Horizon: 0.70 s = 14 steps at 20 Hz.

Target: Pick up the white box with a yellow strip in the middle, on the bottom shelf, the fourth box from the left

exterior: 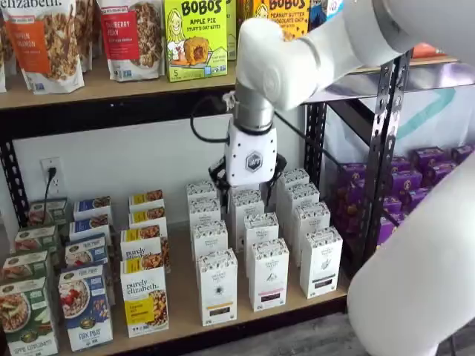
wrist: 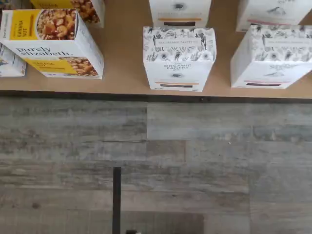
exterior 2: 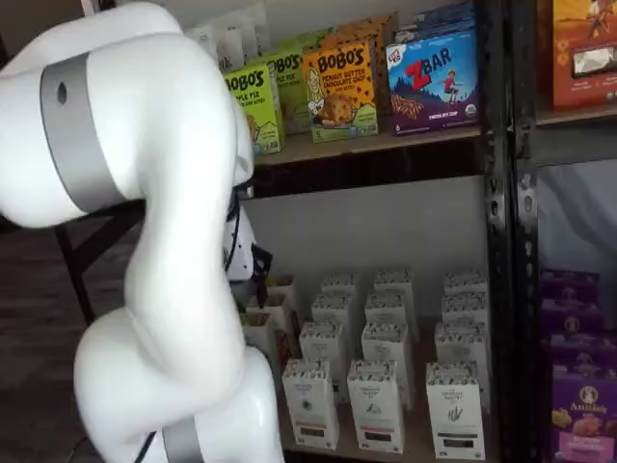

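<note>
A matt, printed cardboard finish is shown by the white box [wrist: 179,58]. Light, smooth wood is seen in the bottom shelf [wrist: 124,58], edged by a black metal rail. The floor [wrist: 195,161] is made up of weathered grey planks.
</note>
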Motion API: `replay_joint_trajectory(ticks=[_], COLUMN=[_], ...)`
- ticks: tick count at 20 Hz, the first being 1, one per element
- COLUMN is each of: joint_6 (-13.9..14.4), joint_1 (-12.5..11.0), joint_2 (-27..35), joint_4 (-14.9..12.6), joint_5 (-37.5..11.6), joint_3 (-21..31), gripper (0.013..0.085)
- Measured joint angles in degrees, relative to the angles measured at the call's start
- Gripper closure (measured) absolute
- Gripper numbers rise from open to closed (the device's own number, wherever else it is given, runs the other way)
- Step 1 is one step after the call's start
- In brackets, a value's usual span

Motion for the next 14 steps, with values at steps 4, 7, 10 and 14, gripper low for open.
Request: replay_joint_trajectory(ticks=[4,7,10,14], joint_6=[-2.02,-2.94,-3.45,-6.51], joint_1=[0.03,0.37,0.67,0.46], joint_2=[4.97,9.23,13.60,17.56], joint_4=[2.99,4.58,5.61,9.08], joint_5=[-5.50,-8.75,-10.82,-13.03], joint_3=[0.24,-0.42,-1.57,-2.09], gripper=[0.0130,0.0130,0.0130,0.0130])
